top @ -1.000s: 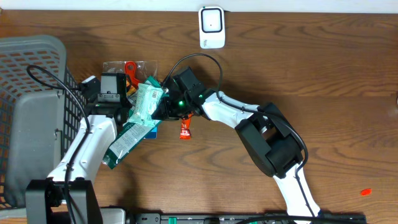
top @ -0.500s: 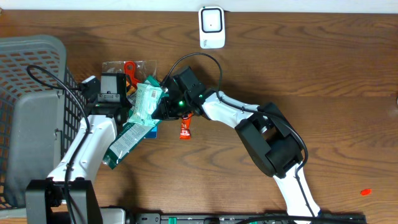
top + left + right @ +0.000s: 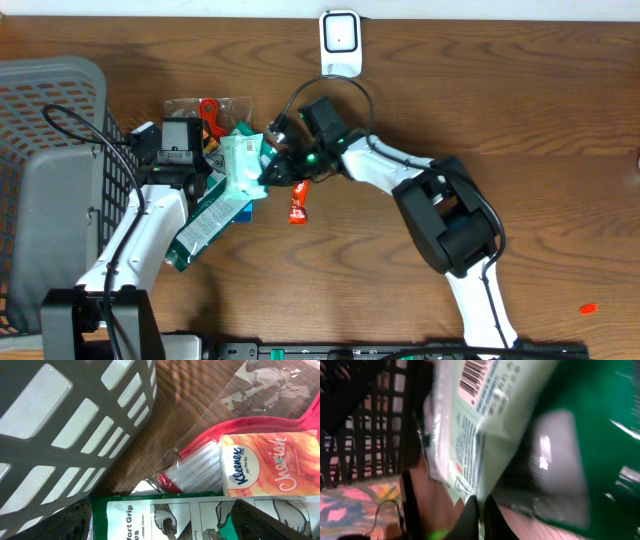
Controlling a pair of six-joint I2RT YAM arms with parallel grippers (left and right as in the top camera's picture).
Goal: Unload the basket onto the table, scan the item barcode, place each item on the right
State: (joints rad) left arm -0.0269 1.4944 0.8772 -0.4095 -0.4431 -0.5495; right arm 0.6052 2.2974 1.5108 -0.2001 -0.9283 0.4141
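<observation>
Overhead first: the table (image 3: pixel 520 100) is dark brown wood with a strong wavy grain, and a grey plastic basket (image 3: pixel 50 110) with slotted walls takes up its left edge. A small white scanner (image 3: pixel 340 42), rounded at the corners, stands at the far edge, well apart from the pile of goods near the middle. In that pile the pale green packet (image 3: pixel 240 162), soft and crinkled, lies tilted over a longer glossy green glove packet (image 3: pixel 200 230). The right gripper (image 3: pixel 270 170) is clamped on its right edge, fingers together. Just beyond lies a clear bag (image 3: pixel 235 108) with a red brush (image 3: pixel 208 108) inside, and a small red sachet (image 3: pixel 297 207) sits on the wood near the right gripper. The left gripper (image 3: pixel 183 150) hangs between the basket and the pile. From the left wrist, its dark, rough-textured fingers (image 3: pixel 75 522) stand wide apart at the lower corners, clamped on nothing, with the glove packet between them. "Grip" and "Gloves" can be read on the packet's white panel beside line drawings. Above that the brush shows white bristles in a red plastic back under wrinkled film, touching an orange tissue pack (image 3: pixel 272 467) printed "Kleenex" in blue on a white oval. From the right wrist everything is blurred: the pale green packet fills the upper middle, with a black barcode (image 3: pixel 477 375) near the top edge and blue small print too smeared to read. A shiny dark green surface that I cannot identify covers the right side.
</observation>
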